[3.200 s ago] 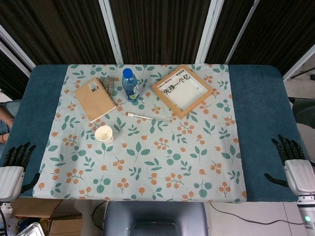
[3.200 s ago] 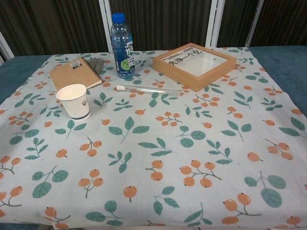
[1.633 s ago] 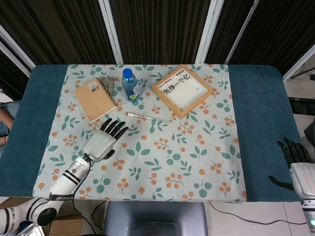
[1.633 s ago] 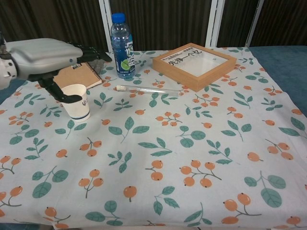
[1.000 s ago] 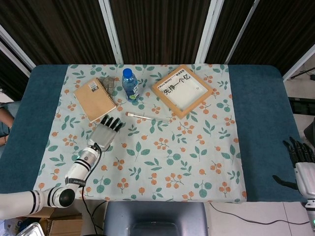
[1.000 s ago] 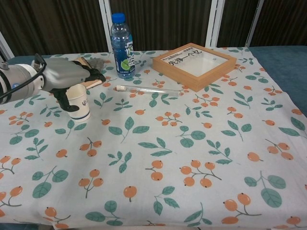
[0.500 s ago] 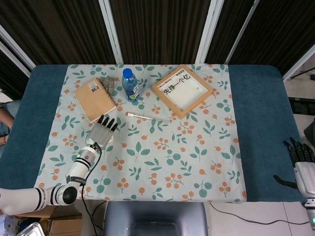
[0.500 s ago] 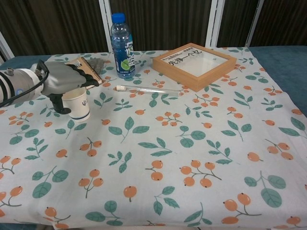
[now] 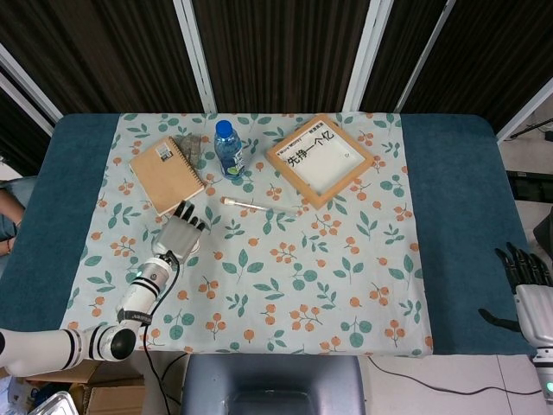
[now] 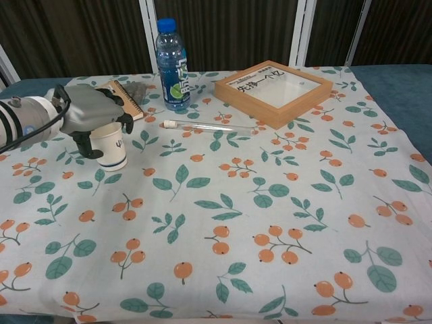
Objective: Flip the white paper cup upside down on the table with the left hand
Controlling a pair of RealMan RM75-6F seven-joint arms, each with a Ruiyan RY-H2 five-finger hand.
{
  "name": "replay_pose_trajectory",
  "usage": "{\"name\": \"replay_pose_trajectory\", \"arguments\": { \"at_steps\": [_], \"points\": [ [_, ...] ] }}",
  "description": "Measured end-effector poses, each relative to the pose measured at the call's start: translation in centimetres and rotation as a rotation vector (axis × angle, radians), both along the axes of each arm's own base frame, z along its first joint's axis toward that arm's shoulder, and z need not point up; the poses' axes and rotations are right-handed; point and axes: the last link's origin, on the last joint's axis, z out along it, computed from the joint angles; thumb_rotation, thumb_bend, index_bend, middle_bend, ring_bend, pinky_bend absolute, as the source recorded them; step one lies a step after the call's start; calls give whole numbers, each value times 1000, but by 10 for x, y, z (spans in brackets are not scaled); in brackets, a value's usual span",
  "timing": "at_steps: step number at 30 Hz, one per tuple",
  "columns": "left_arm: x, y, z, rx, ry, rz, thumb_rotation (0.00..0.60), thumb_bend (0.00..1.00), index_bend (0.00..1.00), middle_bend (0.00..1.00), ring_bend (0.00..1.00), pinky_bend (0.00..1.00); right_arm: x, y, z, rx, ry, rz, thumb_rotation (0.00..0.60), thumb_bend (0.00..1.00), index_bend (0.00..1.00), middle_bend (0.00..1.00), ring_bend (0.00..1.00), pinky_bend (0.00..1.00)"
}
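Observation:
The white paper cup (image 10: 112, 150) stands upright on the flowered cloth at the left of the chest view. My left hand (image 10: 90, 113) comes down over its rim from the left. The thumb lies against the cup's left side and the fingers (image 10: 123, 121) curl down over the far and right side, so the hand grips the cup. From the head camera the left hand (image 9: 178, 233) covers nearly all of the cup. My right hand (image 9: 526, 286) hangs off the table's right edge with its fingers apart and holds nothing.
A brown spiral notebook (image 9: 166, 175) lies just behind the cup, with a grey lump (image 9: 190, 145) at its far corner. A blue-capped water bottle (image 10: 172, 64), a thin clear tube (image 10: 209, 125) and a wooden picture frame (image 10: 273, 84) sit further back and right.
My left hand reached in from the left edge, settled over the cup, and its fingers have now curled down around the rim. The cup has stayed upright in place.

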Motion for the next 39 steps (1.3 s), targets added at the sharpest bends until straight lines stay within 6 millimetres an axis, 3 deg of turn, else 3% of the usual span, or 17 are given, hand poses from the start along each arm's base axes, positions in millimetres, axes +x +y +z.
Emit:
{"name": "replay_pose_trajectory", "arguments": {
  "at_steps": [11, 17, 22, 28, 33, 39],
  "points": [
    [2, 0, 3, 2, -61, 11, 600, 331, 361, 367, 14, 0, 0, -1, -3, 20, 4, -10, 600, 197, 0, 0, 0, 0],
    [17, -4, 9, -5, -192, 5, 600, 330, 360, 370, 30, 0, 1, -2, -3, 19, 4, -9, 600, 196, 0, 0, 0, 0],
    [26, -10, 10, -16, -408, 29, 600, 333, 369, 379, 46, 0, 1, -3, -5, 28, 1, -16, 600, 196, 0, 0, 0, 0],
    [24, -20, 4, -53, -736, 130, 600, 340, 426, 430, 83, 0, 0, -3, -5, 31, -2, -22, 600, 196, 0, 0, 0, 0],
    [8, -27, -10, -82, -1000, 281, 600, 349, 432, 437, 99, 0, -1, -3, -6, 34, -1, -24, 600, 197, 0, 0, 0, 0],
    [-15, -32, -27, -81, -1184, 400, 600, 348, 431, 436, 91, 0, 0, -3, -9, 46, 5, -22, 600, 196, 0, 0, 0, 0]
  ]
}}
